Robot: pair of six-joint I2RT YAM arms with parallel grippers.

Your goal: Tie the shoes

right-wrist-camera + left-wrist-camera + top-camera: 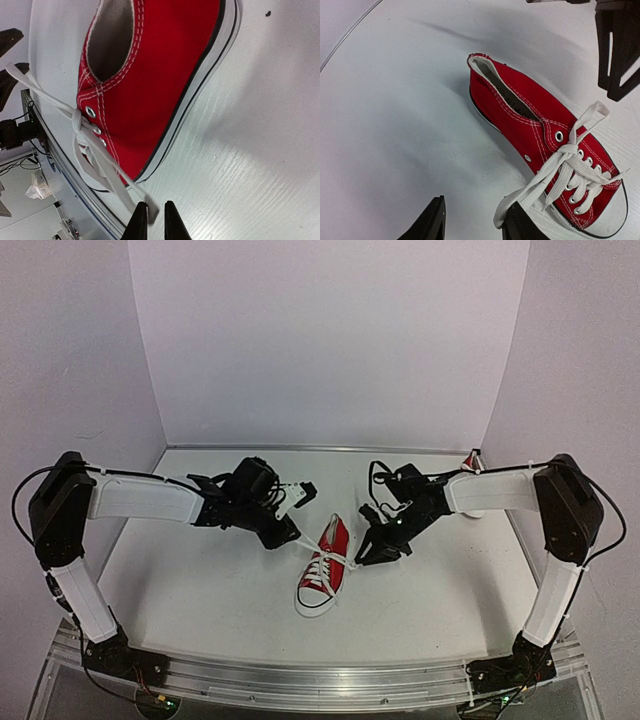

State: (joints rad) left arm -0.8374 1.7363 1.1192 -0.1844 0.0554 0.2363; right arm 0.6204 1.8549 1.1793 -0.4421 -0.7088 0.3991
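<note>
The left end effector hangs low just to the left of the small red canvas sneaker with white rubber sole and toe cap, near its heel. In the left wrist view its black fingers stand moderately wide with nothing between them. One loose end of the white flat lace is raised off the white surface, touching the side of one finger.

The sneaker sits upright, heel towards the back wall and toe cap towards the arm bases. Its laces are crossed into a single knot at the top eyelets, and an end trails off to either side.

Just to the right of the sneaker, the right end effector points down by the lacing. In the right wrist view its fingertips are only a narrow slit apart. The other lace end runs from the knot and finishes right at them.

Well to the right of the sneaker, a second red shoe shows as a scrap behind the right arm.
</note>
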